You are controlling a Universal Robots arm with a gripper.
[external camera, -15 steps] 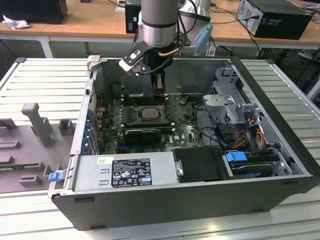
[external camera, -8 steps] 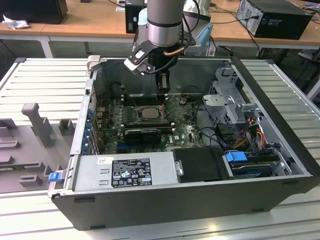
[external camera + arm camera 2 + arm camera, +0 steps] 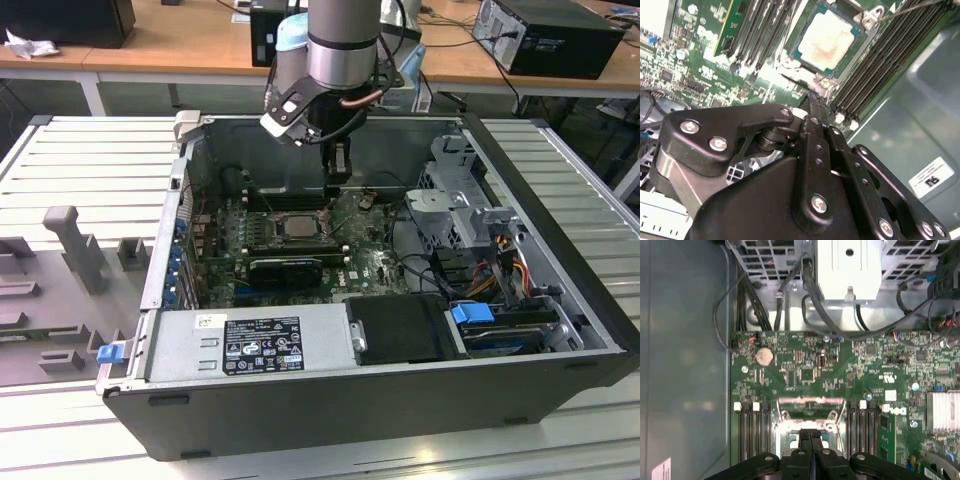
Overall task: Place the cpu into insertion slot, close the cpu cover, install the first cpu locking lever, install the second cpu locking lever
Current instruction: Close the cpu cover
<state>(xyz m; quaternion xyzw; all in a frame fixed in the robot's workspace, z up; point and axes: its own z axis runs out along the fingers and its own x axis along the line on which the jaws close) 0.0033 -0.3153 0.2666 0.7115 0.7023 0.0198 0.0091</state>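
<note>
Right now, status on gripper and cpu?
Gripper shut, holding nothing, tip beside the cpu. Cpu lies flat on the motherboard, metal top showing. Nothing between them.

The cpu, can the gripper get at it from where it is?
Likely yes: the gripper, shut, hangs close beside the cpu, whose top lies bare with nothing over it.

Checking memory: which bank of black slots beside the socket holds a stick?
The bank toward the silver finned heatsink: a green memory stick stands in it. The other bank, by the grey case wall, is empty.
</note>
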